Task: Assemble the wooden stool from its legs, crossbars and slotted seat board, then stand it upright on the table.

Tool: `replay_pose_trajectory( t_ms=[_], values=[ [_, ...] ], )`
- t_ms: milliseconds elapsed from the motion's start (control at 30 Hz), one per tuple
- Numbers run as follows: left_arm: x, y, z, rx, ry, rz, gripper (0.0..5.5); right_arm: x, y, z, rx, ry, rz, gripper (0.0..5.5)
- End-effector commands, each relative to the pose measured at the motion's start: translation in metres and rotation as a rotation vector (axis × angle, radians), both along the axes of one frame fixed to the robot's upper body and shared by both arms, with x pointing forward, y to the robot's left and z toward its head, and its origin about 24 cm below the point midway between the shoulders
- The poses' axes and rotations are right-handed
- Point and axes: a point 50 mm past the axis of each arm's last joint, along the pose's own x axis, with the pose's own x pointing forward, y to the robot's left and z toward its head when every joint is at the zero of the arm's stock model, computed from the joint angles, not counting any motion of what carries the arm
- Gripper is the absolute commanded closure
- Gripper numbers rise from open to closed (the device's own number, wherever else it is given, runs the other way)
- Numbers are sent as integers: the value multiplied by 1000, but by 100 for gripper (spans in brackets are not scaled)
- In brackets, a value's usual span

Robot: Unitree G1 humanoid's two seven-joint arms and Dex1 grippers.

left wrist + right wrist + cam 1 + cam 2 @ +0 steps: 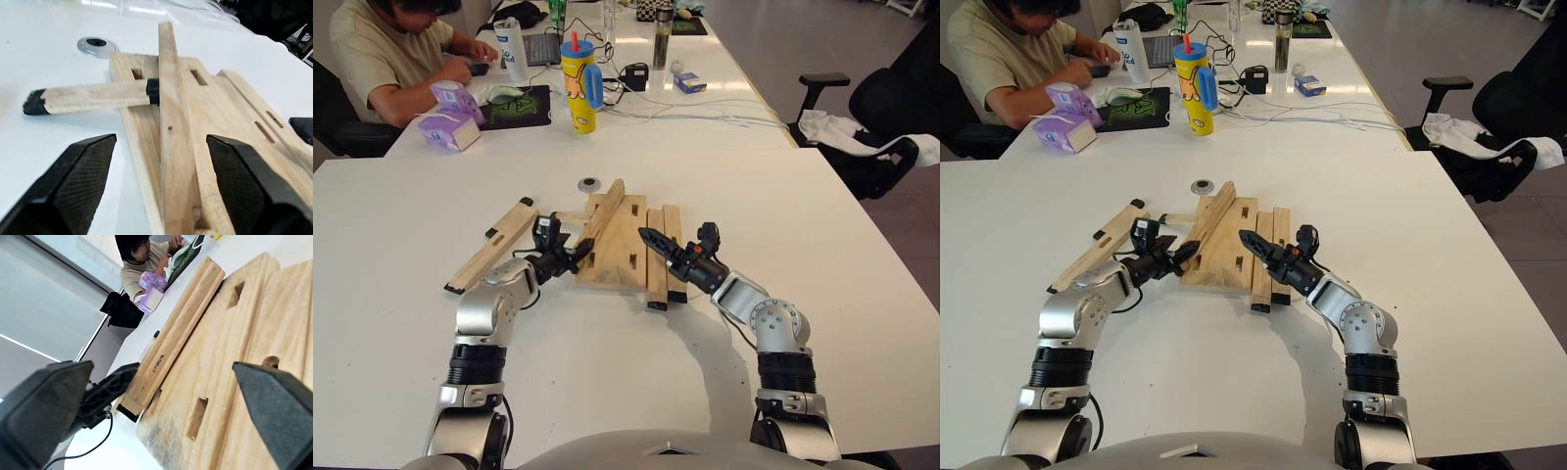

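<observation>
Slotted seat board (617, 250) lay flat at centre frame of the head view on the white table (401, 323); one leg (605, 213) rested slantwise across its left part, with a short black-tipped crossbar (93, 96) ending against that leg; two more legs (661, 257) lay side by side along the board's right edge, another apart at centre left. Left gripper (578, 255) was part open, one finger on each side of the slanted leg's near end, holding nothing; right gripper (654, 250) gaped wide, low over the board's right edge.
</observation>
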Motion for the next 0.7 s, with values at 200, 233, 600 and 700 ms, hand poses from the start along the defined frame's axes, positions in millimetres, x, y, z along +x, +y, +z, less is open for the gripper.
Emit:
replay_pose_trajectory(
  t_ms=[200,233,600,700],
  values=[
    [9,-15,-16,73,89,-61,208,5,5,5,-2,-19,11,19],
    [9,-14,-16,60,89,-56,208,6,4,5,-4,-20,10,19],
    [8,-14,-20,117,76,-54,369,5,2,4,-16,-20,7,19],
    [10,-12,-14,161,-6,-52,411,7,2,5,-24,-34,6,19]
  ],
)
